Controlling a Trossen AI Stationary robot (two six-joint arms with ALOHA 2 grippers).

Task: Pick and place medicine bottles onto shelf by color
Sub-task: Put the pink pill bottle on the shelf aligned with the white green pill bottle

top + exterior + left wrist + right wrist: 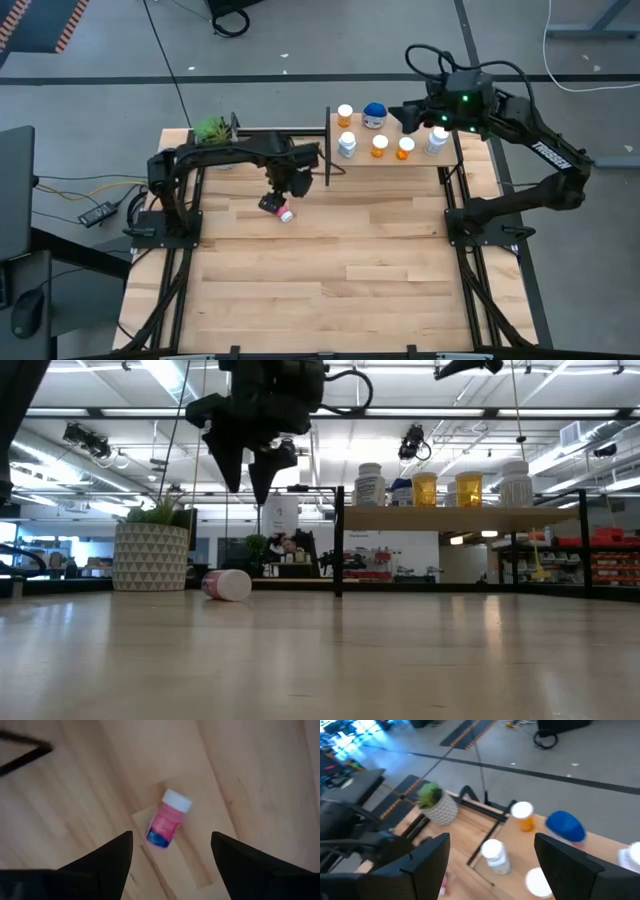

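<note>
The pink bottle (168, 819) lies on its side on the table (330, 270), directly under the left gripper (171, 851), whose fingers are spread apart and hold nothing. The shelf (395, 158) with six bottles stands well apart, and the right gripper (492, 857) hovers above it, open and empty.

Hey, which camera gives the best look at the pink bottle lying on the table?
The left wrist view: the pink bottle lies centred, white cap and label visible. The high view shows it small beside the left gripper; the low view shows it distant, on its side; the right wrist view doesn't clearly show it.
</note>
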